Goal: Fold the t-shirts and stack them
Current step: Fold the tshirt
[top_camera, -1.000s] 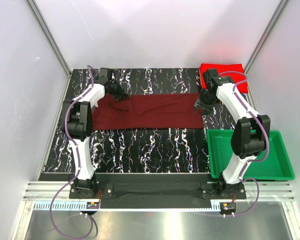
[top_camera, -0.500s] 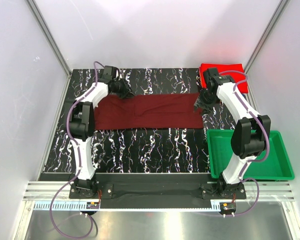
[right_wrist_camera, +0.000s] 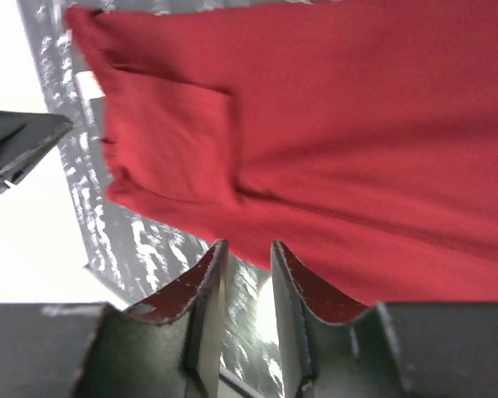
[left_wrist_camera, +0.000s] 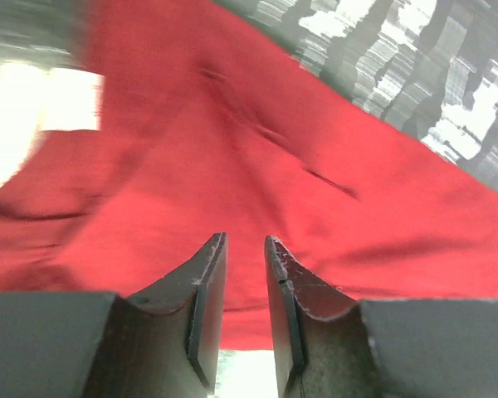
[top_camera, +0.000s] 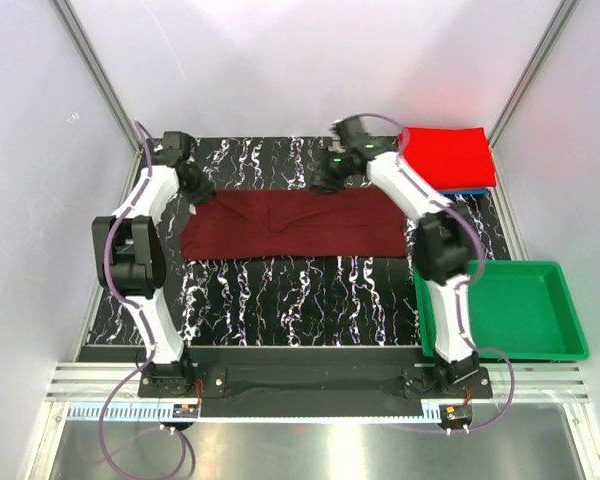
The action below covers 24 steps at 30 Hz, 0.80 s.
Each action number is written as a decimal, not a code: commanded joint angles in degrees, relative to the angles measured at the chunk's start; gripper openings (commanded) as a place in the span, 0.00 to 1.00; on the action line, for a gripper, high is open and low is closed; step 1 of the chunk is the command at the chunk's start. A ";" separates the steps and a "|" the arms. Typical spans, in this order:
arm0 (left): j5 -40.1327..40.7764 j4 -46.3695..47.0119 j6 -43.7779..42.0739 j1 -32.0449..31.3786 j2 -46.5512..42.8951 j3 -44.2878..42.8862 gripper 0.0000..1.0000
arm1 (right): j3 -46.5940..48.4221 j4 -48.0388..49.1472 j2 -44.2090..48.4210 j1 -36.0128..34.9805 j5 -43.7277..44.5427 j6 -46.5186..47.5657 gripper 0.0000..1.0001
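The dark maroon t-shirt (top_camera: 290, 225) lies flat as a long band across the black marbled table (top_camera: 300, 290). My left gripper (top_camera: 195, 185) hovers at its far-left corner. In the left wrist view the jaws (left_wrist_camera: 245, 240) stand slightly apart, open, with the cloth (left_wrist_camera: 257, 166) below and nothing between them. My right gripper (top_camera: 325, 183) is over the middle of the shirt's far edge, also open and empty (right_wrist_camera: 247, 245), above the shirt's edge (right_wrist_camera: 332, 124). A bright red folded t-shirt (top_camera: 442, 155) sits at the back right on a thin blue edge (top_camera: 472, 189).
A green plastic tray (top_camera: 570, 300) stands at the near right beside the right arm's base. Metal frame posts and white walls enclose the table on the left, right and back.
My left gripper has opened, let go of the maroon cloth and swung left to the shirt's corner. My right arm has moved from the shirt's right end to the middle of its far edge.
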<state>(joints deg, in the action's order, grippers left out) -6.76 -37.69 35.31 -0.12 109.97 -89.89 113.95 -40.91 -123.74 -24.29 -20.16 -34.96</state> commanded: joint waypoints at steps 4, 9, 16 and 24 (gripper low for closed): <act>15.29 -6.17 0.81 2.05 -3.26 0.49 0.29 | 20.39 12.40 -20.08 -4.36 -11.19 -3.97 0.33; 14.59 -7.13 1.07 4.33 -6.60 7.60 0.29 | 34.84 14.62 -33.83 -5.41 -16.83 -7.30 0.36; 12.39 -4.06 2.13 7.33 -11.36 16.84 0.29 | 28.00 23.41 -33.32 -7.17 -14.20 -7.75 0.37; 10.64 -3.27 2.83 7.24 -11.27 19.22 0.29 | 26.77 21.04 -33.50 -7.78 -14.55 -6.09 0.36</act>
<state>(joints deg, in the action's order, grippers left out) 4.67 -43.09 37.56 7.18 100.75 -71.09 141.51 -20.80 -160.18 -31.09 -34.02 -42.26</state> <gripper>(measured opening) 0.296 0.365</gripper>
